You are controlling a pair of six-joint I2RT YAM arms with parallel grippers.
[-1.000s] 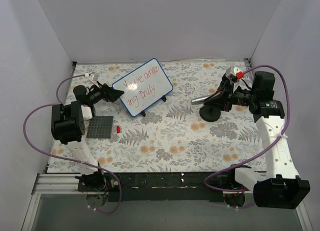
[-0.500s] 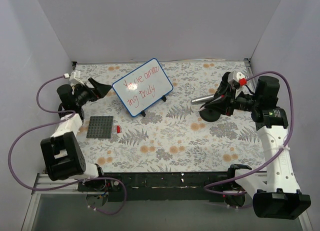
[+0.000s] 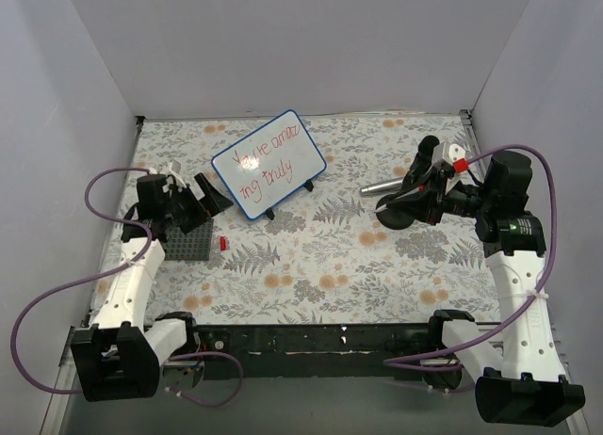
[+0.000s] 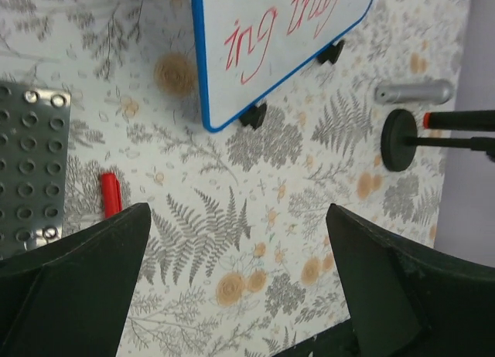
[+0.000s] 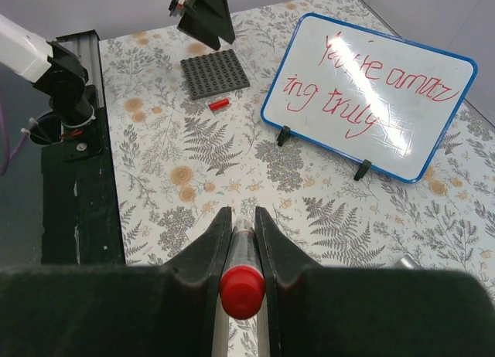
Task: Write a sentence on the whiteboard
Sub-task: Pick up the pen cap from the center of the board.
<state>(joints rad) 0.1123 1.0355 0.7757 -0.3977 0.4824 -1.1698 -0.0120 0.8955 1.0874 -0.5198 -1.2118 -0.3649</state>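
**Board propped at the far side, marker in my right pincer**

Nearest my bases, the flowered table cover [image 3: 311,265] is spread out. On its left lies a dark grey studded plate [image 3: 187,239], flat, with a small red piece [image 3: 223,242] just beside its right edge, not touching it. On the right sits a black round disc [image 3: 394,212]. A little farther back, a silver cylinder [image 3: 377,187] lies on its side between my right arm and the board.

Farther back, left of centre, the whiteboard [image 3: 306,162] stands tilted on its small black feet, turned at a slant. The sentence [image 5: 348,113] runs in red across it in two sloping lines, reading roughly "You're amazing truly".

My left pincer [image 4: 238,218] hangs over the far edge of the studded plate, near the board's left corner. Its fingers are spread wide apart and hold nothing.

My right pincer [image 5: 242,218] is over the black disc, pointing toward the board, with its fingers clamped together on a marker [image 5: 242,291] whose red end faces my wrist camera.
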